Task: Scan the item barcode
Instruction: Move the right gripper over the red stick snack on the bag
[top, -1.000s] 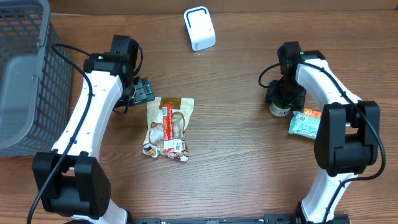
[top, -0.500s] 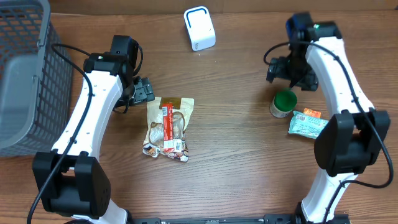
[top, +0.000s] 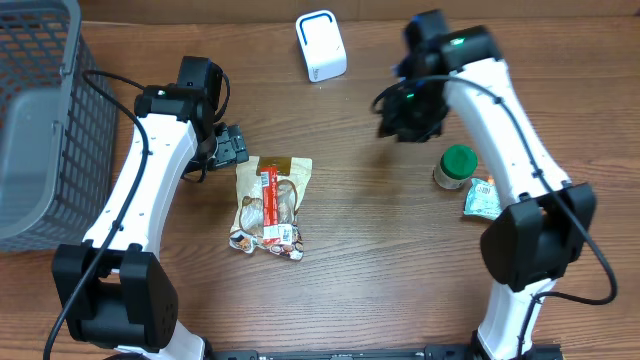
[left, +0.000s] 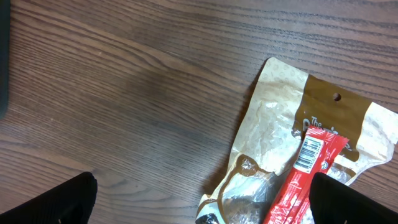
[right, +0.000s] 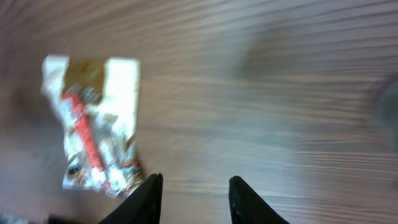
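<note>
The item is a tan and clear snack bag (top: 272, 170) lying flat at centre left, with a red wrapped stick (top: 268, 198) on top. In the left wrist view the bag (left: 273, 118) fills the right side, and the red stick (left: 305, 177) shows a printed barcode (left: 311, 151). My left gripper (top: 232, 148) hovers open at the bag's upper left corner; its spread reaches over the bag's upper end (left: 202, 202). The white scanner (top: 320, 45) stands at the back. My right gripper (top: 402, 122) is in the air right of centre, its jaws partly apart and empty (right: 193, 199). The right wrist view is blurred, with the bag (right: 118, 93) at its left.
A grey mesh basket (top: 40, 120) fills the far left. A green-lidded jar (top: 458, 165) and a green packet (top: 483, 197) lie at the right, beside the right arm.
The right arm let go of the green-lidded jar, lifted, and swung left toward the table's middle, its jaws narrowing. The left arm and the bag have not moved.
</note>
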